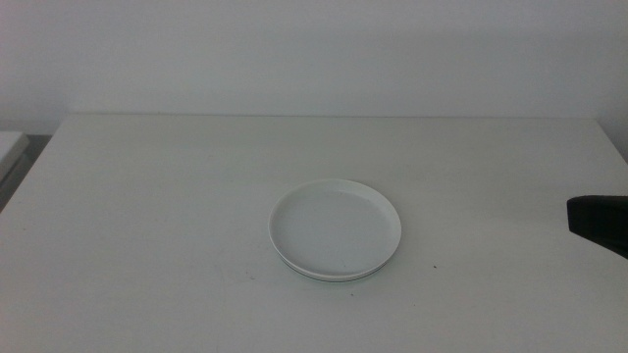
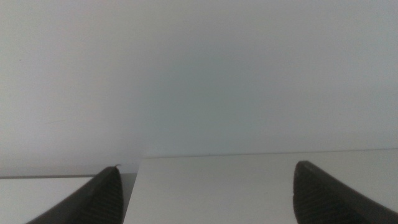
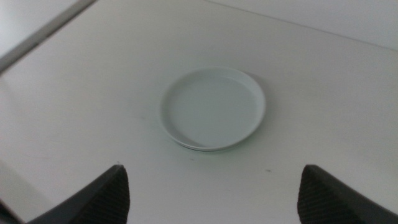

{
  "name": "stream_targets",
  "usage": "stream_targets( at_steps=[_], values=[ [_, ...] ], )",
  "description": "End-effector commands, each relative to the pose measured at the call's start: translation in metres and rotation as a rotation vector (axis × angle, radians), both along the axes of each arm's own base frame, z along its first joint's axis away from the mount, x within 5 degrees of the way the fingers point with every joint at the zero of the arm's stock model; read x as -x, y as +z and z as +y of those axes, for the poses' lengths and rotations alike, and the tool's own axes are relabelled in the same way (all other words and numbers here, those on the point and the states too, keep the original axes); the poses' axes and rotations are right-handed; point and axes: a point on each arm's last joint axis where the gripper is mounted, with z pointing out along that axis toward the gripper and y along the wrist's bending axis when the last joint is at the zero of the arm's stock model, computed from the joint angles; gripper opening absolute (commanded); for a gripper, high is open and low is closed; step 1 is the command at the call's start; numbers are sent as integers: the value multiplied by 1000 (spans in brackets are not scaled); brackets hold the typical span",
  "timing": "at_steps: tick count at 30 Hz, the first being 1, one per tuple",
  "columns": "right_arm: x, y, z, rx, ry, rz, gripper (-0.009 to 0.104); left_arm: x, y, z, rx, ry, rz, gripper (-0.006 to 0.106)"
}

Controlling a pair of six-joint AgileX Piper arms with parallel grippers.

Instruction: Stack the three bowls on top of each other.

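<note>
White and matte, the table (image 1: 147,226) fills the scene under a pale wall. Near its middle sits a stack of shallow, round, plate-like bowls (image 1: 335,230), flat and rim-up; the top one is white, with thin edges of others just showing beneath. Being round, it has no long axis. The right gripper (image 3: 211,193) hangs well apart, fingers (image 3: 99,199) spread and released. The left gripper (image 2: 208,193), fingers parted, faces the wall.

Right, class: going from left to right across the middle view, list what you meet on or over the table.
Bare table → stack of bowls, white bowl on top, near the middle → right end effector, at the picture's right edge, apart from the stack. The left end effector is out of this view.
</note>
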Motion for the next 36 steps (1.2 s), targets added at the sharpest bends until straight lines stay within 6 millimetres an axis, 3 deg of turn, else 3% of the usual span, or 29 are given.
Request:
stream_targets(
  at_steps=[1, 4, 8, 14, 18, 24, 36],
  values=[
    [-5, -2, -4, 50, -32, -34, 80, 0, 0, 0, 4, 3, -12, 94],
    [-9, 0, -17, 99, -161, -184, 93, 0, 0, 0, 4, 3, -12, 94],
    [-3, -3, -37, -65, -397, -378, 93, 0, 0, 0, 4, 3, -12, 94],
    [17, -27, -63, -55, -629, -525, 93, 0, 0, 0, 2, 3, -12, 94],
    [22, -31, -65, -54, -656, -532, 93, 0, 0, 0, 2, 3, -12, 94],
    [23, -26, -64, -192, -680, -556, 93, 0, 0, 0, 1, 3, -14, 94],
    [28, -31, -63, -182, -672, -520, 93, 1, -2, 1, -8, 7, 14, 94]
  ],
)
